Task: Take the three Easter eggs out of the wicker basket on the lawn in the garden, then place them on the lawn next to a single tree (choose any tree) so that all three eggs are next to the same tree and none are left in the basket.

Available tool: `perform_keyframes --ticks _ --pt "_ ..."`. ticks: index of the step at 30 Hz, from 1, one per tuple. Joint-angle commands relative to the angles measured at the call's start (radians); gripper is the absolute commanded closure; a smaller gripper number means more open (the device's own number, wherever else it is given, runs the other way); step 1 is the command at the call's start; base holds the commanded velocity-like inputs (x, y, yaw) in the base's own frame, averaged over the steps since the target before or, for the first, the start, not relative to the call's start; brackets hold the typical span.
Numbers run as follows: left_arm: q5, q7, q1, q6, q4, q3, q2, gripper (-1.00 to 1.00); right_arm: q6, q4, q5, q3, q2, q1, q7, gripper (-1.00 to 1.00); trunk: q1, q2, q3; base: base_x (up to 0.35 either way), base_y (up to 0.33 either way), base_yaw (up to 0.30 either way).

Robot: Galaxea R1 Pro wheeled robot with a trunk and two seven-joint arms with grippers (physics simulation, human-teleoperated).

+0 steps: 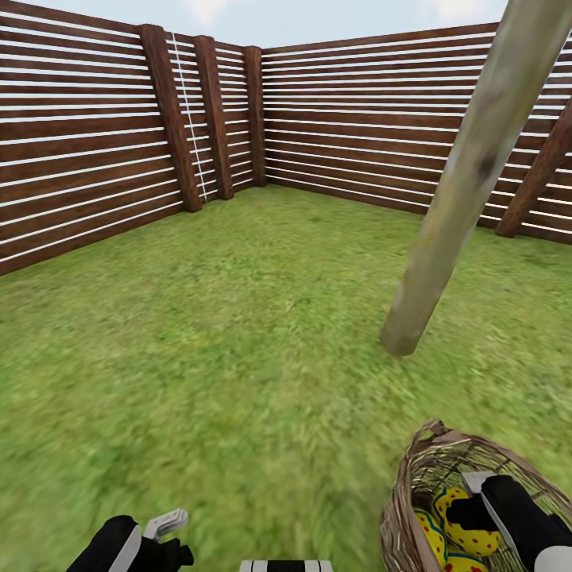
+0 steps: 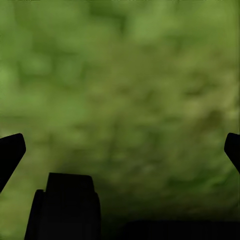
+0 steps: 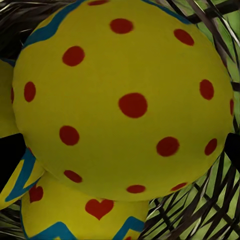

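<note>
Okay, from the head camera I've got my right gripper (image 1: 477, 520) down inside the basket (image 1: 413, 492) among the eggs (image 1: 469, 540), just short of the tree trunk (image 1: 461, 191) on the lawn (image 1: 222, 318). My left wrist shows the left gripper (image 2: 120, 150) spread wide over blurred grass. My right wrist is tight on a red-dotted egg (image 3: 125, 100), another with hearts (image 3: 85, 212) below; grip there I can't tell.

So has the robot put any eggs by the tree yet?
Not yet. No egg lies on the lawn by the tree; the eggs are in the wicker basket. The right gripper is reaching inside, close against a dotted egg, grip unclear. The left gripper hangs open over grass. All three eggs remain to be moved.
</note>
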Motion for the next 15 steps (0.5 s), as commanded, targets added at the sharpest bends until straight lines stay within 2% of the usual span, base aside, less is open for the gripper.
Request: perform_keyframes --ticks 1,2,3,15 --pt "-0.001 -0.004 0.000 0.005 -0.001 0.004 0.000 -1.00 0.004 -0.002 0.011 -0.005 0.001 -0.001 0.008 -1.00 0.000 0.000 -0.001 0.000 0.000 0.000" --pt "-0.001 -0.004 -0.001 0.005 -0.001 0.004 0.000 -1.00 0.004 -0.002 0.011 -0.004 0.001 0.000 0.008 -1.00 0.000 0.000 -0.001 0.000 0.000 0.000" --pt "-0.001 -0.004 0.000 0.005 -0.001 0.004 0.000 -1.00 0.004 -0.003 0.011 -0.004 0.001 -0.001 0.008 1.00 0.000 0.000 -0.001 0.000 0.000 0.000" --pt "-0.001 -0.004 -0.001 0.005 -0.001 0.004 -0.004 -1.00 0.004 -0.005 0.011 -0.005 0.001 0.000 0.008 1.00 0.000 0.000 -0.001 0.000 0.000 0.000"
